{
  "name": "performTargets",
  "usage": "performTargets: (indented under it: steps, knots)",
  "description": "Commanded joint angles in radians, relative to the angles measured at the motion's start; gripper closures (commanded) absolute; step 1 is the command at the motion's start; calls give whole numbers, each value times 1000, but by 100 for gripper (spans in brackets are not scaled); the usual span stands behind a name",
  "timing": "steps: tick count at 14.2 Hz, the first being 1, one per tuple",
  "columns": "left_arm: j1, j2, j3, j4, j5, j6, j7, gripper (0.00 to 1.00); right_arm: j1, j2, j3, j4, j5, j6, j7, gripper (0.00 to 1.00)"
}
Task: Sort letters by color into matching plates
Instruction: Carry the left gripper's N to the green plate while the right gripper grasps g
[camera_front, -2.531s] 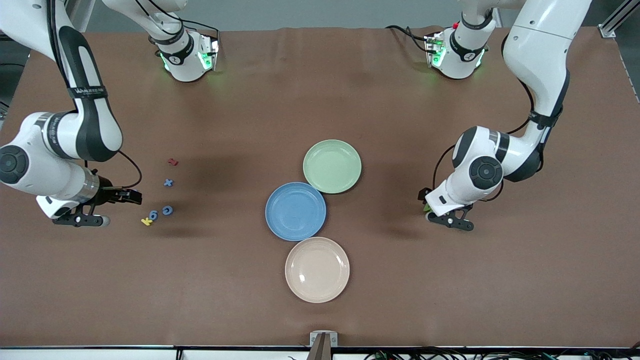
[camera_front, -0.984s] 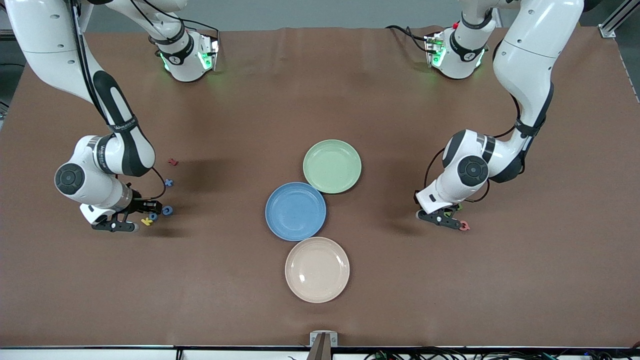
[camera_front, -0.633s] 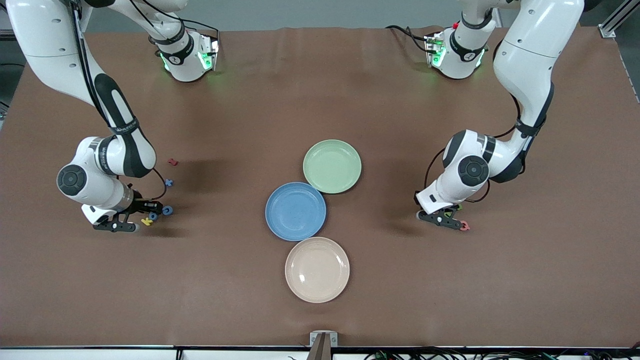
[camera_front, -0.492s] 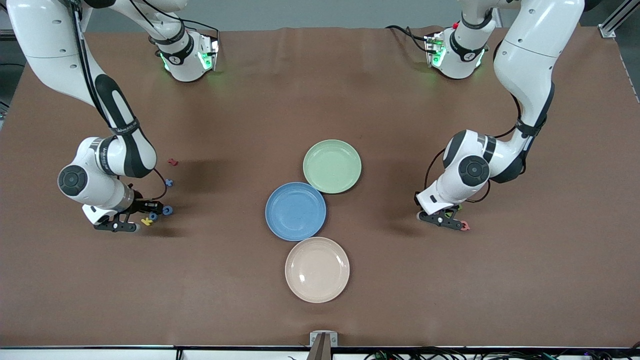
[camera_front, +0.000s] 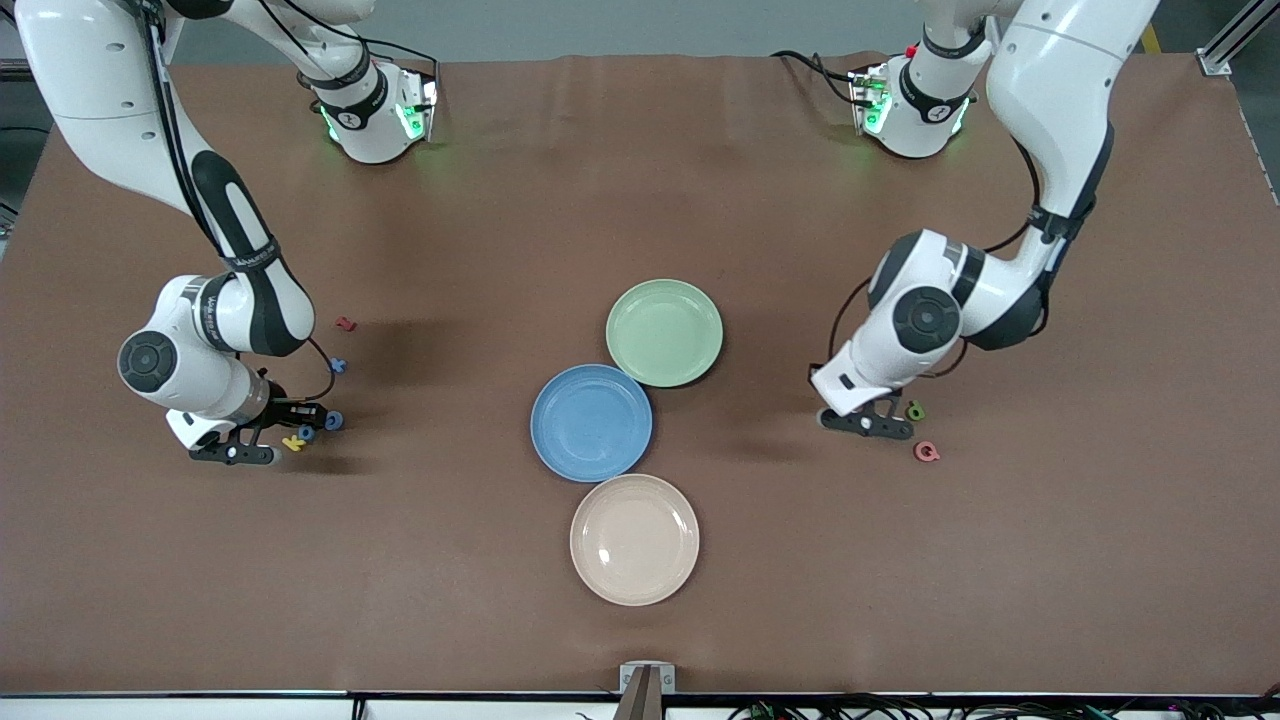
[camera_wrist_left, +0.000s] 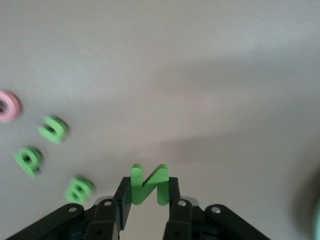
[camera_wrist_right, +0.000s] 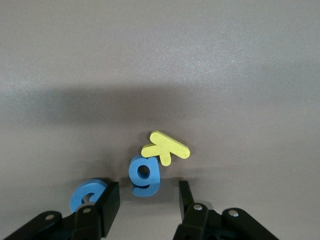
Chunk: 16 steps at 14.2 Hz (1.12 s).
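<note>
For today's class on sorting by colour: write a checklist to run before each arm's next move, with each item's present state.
1. Left gripper shut on green N: ok.
2. Green plate free to take it: ok.
3. Right gripper straddling blue g: ok.
4. Right grip closed on the g: not ok, open.
5. Yellow k apart from the g: not ok, touching.
6. Blue plate free: ok.
</note>
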Motion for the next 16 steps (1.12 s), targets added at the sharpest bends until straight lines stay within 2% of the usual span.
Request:
performTargets:
  steps: [1,3,10,16]
  knots:
    - [-8,-13,-79,35,9,-96,-131,78,-5,10,5,5,5,10,3,44]
    - [-44,-7,-112,41,9,-96,-217,78,-7,10,5,7,5,11,1,44]
    - [-245,103,-110,131,14,-87,-455,78,-8,12,5,12,3,10,-2,46]
    - [-351,220,-101,239,58,-81,-588,78,-8,21,5,16,3,13,0,49]
